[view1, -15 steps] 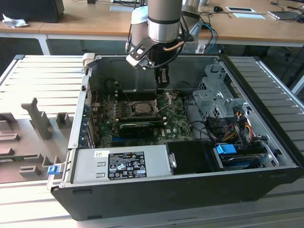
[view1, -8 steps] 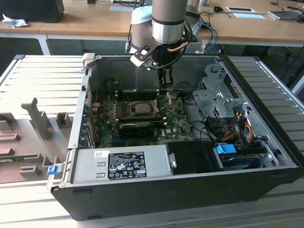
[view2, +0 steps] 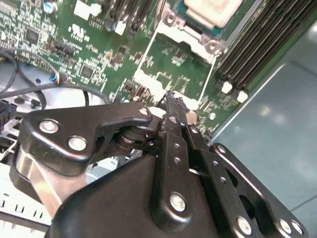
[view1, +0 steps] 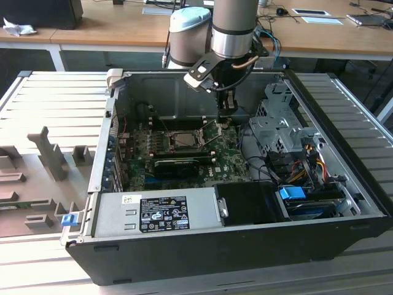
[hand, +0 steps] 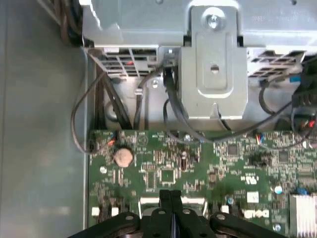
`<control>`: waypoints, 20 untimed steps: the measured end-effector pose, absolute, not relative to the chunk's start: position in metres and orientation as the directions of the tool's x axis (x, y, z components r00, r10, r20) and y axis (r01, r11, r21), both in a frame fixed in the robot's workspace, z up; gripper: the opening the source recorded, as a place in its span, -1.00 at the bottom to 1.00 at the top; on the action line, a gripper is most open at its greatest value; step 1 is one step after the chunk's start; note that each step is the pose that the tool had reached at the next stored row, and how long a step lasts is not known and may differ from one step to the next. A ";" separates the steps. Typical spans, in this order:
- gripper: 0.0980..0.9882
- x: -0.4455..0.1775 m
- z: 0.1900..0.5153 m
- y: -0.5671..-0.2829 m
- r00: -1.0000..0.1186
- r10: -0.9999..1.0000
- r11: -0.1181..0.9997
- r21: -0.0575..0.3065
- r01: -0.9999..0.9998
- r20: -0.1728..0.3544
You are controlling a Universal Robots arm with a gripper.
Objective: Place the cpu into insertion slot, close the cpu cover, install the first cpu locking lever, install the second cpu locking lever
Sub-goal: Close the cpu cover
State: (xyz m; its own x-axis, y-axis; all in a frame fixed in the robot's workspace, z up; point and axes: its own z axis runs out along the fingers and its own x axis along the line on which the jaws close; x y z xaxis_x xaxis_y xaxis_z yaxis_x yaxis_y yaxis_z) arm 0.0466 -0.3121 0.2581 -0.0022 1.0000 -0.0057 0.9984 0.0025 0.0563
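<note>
The gripper (view1: 226, 120), fingers pressed together, hangs over the green motherboard (view1: 227, 163) beside the insertion slot (view1: 163, 141) holding the cpu (view2: 213, 10).

Case (view1: 202, 92) is left open on top, so the motherboard (view1: 230, 163) can be reached from above. Room around the insertion slot (view1: 181, 140) is hemmed in by the black card (view1: 178, 165) just beside it. The exterior view's right is blocked by the drive cage (view1: 276, 123) and loose cables (view1: 261, 165). The near edge is taken up by the power supply (view1: 156, 212).
</note>
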 end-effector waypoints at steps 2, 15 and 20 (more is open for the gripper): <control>-0.98 0.053 0.257 -0.312 -0.019 1.000 0.019 0.056 0.998 -0.006; -0.98 0.055 0.247 -0.315 -0.034 0.999 0.035 0.056 0.998 -0.011; -0.98 0.045 0.246 -0.316 -0.034 0.999 0.035 0.056 0.998 -0.011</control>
